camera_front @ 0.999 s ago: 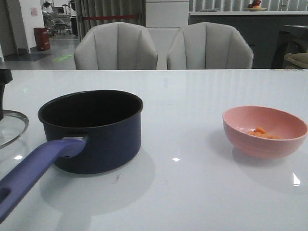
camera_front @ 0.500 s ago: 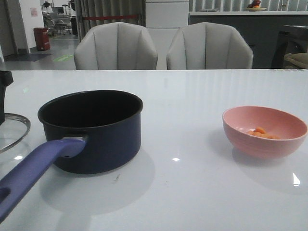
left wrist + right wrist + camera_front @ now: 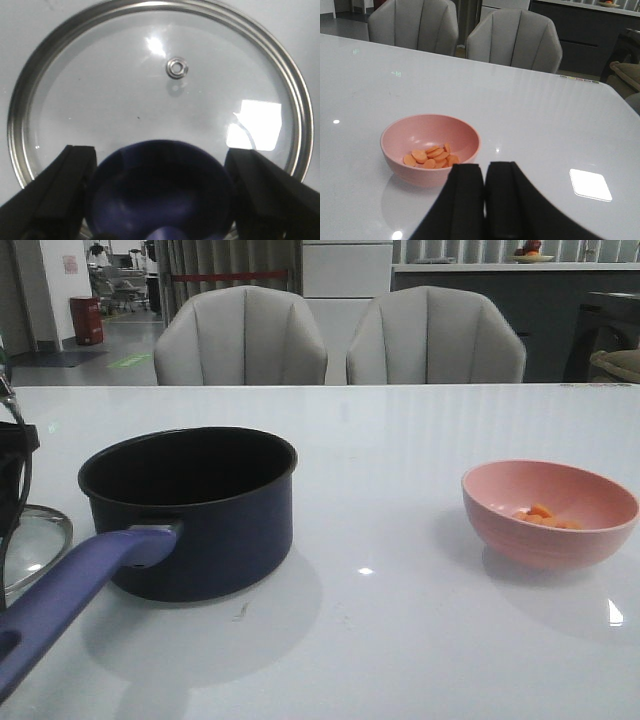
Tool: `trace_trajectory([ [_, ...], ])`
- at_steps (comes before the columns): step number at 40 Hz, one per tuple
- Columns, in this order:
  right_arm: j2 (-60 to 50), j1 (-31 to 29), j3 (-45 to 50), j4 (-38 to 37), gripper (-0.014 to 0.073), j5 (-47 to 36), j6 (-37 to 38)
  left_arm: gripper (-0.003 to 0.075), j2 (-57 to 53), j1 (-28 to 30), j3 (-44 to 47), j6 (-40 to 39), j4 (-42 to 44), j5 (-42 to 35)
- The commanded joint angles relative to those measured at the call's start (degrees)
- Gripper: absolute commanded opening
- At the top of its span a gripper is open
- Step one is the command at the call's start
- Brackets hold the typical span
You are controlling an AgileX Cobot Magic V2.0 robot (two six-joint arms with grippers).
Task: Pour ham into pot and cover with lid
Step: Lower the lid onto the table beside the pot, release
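A: Why is the left gripper (image 3: 159, 165) sitting over the lid (image 3: 100, 105) like that?

B: Its fingers (image 3: 52, 192) stand wide apart, one on each side of the blue knob (image 3: 160, 190), which lies right between them. Both fingers look to be touching the knob, so it reads as a hold, not a line-up for a grasp. The glass lid lies flat on the white table (image 3: 400, 440), beneath the fingers.

A: And the right gripper (image 3: 484, 195)?

B: Its fingers are pressed together with nothing between them. The pink bowl (image 3: 400, 135) sits ahead of the fingertips and off to one side, apart from them. The ham (image 3: 432, 157) is all in that bowl, a small heap of orange-pink pieces at the bottom.

A: So nothing has gone into the pot (image 3: 190, 510)?

B: As far as the front view shows, its inside is dark and bare, though the bottom is hidden by the near wall. It stands upright, well apart from the bowl, with its long handle (image 3: 70, 590) pointing toward the robot. The lid lies just beside it, on the left arm's side.

A: Why split things that way?

B: Likely each arm takes what is on its own side: the right one the bowl for pouring, the left one the lid for covering. The pour should come first, so the left gripper probably has to wait with the lid.
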Motion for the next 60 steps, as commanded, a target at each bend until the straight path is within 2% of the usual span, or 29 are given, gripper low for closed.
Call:
trace_trajectory([
  [1,-1.14,-0.03,-0.29,-0.73,0.0169,-4.39,-0.21,0.0547,-2.93,-0.44,-1.24,-0.1,0.38,0.03],
  [9,-1.14,-0.03,-0.29,-0.73,0.0169,-4.39,-0.21,0.0672,-2.93,-0.44,-1.24,-0.1,2.7,2.03],
  [19,-1.14,-0.03,-0.29,-0.73,0.0169,-4.39,-0.21,0.0669,-3.99,-0.44,-2.42,-0.1,3.37,2.35],
  [29,-1.14,-0.03,-0.29,-0.73,0.0169,-4.39,-0.21,0.0654,-12.06,-0.44,-0.92,-0.1,2.31,-1.28],
  [36,-1.14,-0.03,-0.29,-0.73,0.0169,-4.39,-0.21,0.0654,-20.93,-0.44,4.71,-0.1,0.38,-7.41],
  [45,-1.14,-0.03,-0.29,-0.73,0.0169,-4.39,-0.21,0.0654,-32.9,-0.44,13.35,-0.1,-0.09,-10.46],
  [54,-1.14,-0.03,-0.29,-0.73,0.0169,-4.39,-0.21,0.0655,-51.32,-0.44,24.26,-0.1,-0.42,-16.03],
  [60,-1.14,-0.03,-0.29,-0.73,0.0169,-4.39,-0.21,0.0654,-65.65,-0.44,32.03,-0.1,-0.66,-23.3],
])
